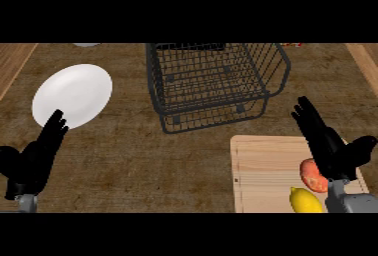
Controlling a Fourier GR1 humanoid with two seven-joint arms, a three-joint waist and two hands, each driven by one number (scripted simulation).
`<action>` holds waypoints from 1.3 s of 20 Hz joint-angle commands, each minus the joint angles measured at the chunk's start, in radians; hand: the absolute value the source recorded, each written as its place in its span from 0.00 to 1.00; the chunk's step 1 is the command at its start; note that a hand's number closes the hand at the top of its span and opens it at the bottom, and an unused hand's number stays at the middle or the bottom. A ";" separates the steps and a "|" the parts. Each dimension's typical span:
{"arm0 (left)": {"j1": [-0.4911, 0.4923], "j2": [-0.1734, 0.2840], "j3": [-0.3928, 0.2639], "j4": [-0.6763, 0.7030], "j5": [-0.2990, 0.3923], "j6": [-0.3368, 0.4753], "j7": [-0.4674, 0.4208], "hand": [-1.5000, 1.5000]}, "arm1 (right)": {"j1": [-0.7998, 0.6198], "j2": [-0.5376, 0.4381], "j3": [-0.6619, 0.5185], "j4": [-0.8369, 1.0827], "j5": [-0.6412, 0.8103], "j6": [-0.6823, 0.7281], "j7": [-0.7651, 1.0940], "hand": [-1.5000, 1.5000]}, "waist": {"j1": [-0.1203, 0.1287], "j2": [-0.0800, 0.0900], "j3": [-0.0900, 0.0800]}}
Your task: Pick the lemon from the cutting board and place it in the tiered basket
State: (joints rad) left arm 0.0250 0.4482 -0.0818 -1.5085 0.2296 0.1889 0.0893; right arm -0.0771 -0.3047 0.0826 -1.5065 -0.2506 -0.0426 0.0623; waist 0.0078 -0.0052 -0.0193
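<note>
A yellow lemon point(305, 200) lies on the pale wooden cutting board point(266, 170) at the lower right, near the view's bottom edge. A red-orange fruit point(314, 176) sits just above the lemon, partly behind my right hand. My right hand point(328, 147) hovers over the board's right side, fingers straight and pointing up, holding nothing. The black wire tiered basket point(214, 80) stands at the top centre, beyond the board. My left hand point(33, 160) rests open at the lower left, fingers up.
A white plate point(71, 95) lies at the upper left, just above my left fingertips. Wooden edges run along the counter's far left and far right. A small pale object point(86, 45) shows at the top edge.
</note>
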 commanded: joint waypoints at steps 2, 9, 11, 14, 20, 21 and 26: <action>-0.016 -0.053 -0.047 -0.038 -0.027 -0.026 -0.042 0.50 | -0.049 0.008 0.076 -0.049 0.072 0.016 0.032 0.00 | -0.003 0.004 0.019; -0.083 -0.175 -0.163 0.085 -0.048 -0.116 -0.198 0.50 | 0.110 0.113 0.354 -0.092 0.278 -0.018 -0.086 0.00 | -0.021 0.006 0.019; -0.179 -0.159 -0.128 0.143 -0.018 -0.165 -0.163 0.50 | 0.121 0.132 0.337 -0.077 0.244 0.008 -0.221 0.00 | -0.023 0.007 0.019; -0.086 -0.177 -0.151 0.130 -0.050 -0.168 -0.230 0.50 | 0.144 0.042 0.319 -0.221 0.311 0.008 -0.249 0.00 | -0.016 0.003 0.019; -0.107 -0.200 -0.135 0.134 -0.049 -0.134 -0.222 0.50 | 0.106 -0.236 0.255 -0.484 0.473 0.070 0.017 0.00 | -0.030 -0.003 0.015; -0.137 -0.189 -0.120 0.163 -0.039 -0.144 -0.202 0.50 | 0.099 -0.285 0.260 -0.523 0.533 0.078 0.063 0.00 | -0.048 -0.005 0.012; -0.118 -0.195 -0.133 0.162 -0.046 -0.149 -0.218 0.50 | 0.073 -0.558 0.274 -0.598 0.680 0.299 0.244 0.00 | -0.040 -0.007 0.006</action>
State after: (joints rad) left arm -0.0957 0.2598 -0.2151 -1.3634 0.1849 0.0430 -0.1144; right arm 0.0239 -0.6920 0.3558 -2.0246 0.3380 0.1285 0.1723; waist -0.0335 -0.0127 -0.0089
